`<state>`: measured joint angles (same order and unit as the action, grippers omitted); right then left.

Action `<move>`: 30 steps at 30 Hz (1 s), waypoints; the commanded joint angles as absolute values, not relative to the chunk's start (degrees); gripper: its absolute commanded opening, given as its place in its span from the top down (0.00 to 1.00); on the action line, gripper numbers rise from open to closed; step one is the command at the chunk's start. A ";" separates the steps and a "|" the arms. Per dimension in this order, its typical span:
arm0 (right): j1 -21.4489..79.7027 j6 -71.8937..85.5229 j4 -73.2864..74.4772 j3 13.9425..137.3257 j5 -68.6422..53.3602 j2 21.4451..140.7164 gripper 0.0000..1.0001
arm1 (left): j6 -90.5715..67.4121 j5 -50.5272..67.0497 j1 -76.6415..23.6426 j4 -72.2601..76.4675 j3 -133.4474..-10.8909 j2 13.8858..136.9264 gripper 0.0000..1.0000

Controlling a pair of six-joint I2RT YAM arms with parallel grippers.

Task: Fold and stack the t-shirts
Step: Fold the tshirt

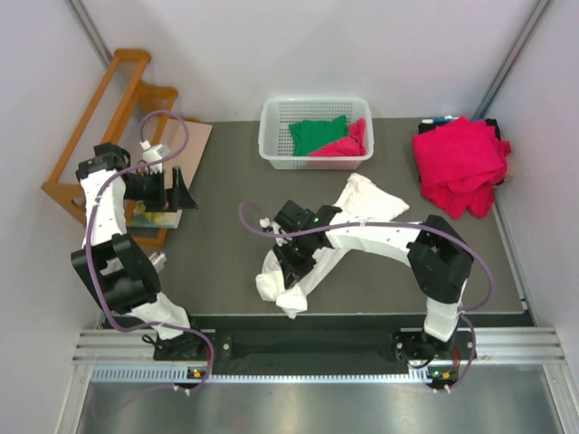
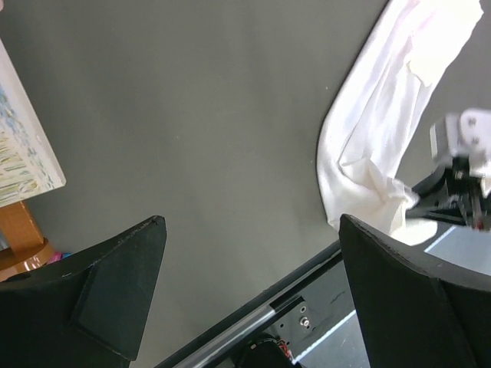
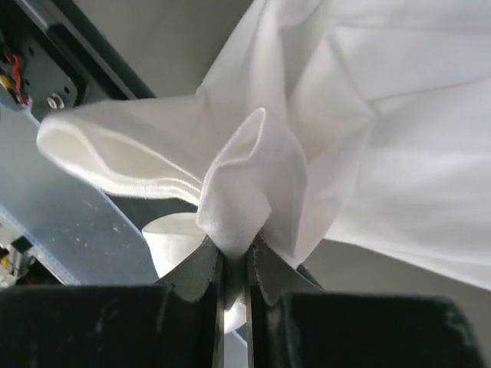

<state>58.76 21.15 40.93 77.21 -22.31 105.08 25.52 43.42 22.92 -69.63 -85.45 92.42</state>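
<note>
A white t-shirt (image 1: 366,203) lies bunched in a long strip across the middle of the dark table. My right gripper (image 1: 291,256) is shut on a fold of it near its near end; in the right wrist view the cloth (image 3: 330,115) is pinched between the jaws (image 3: 234,257). It also shows in the left wrist view (image 2: 376,130). My left gripper (image 1: 179,192) is open and empty at the table's left edge, its fingers (image 2: 115,291) wide apart. A pile of crimson-pink t-shirts (image 1: 461,163) lies at the far right. A green t-shirt (image 1: 318,134) and a pink one (image 1: 348,143) lie in the basket.
The white lattice basket (image 1: 271,136) stands at the back centre. A wooden rack (image 1: 99,136) leans at the left, with a cardboard sheet (image 1: 194,145) and a printed box (image 2: 23,146) beside it. The table's front rail (image 1: 362,318) runs under the shirt's near end.
</note>
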 commanded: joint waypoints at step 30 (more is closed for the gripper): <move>32.52 19.95 20.04 64.52 -25.93 97.63 1.00 | 23.64 39.20 6.61 -68.99 -81.83 88.77 0.01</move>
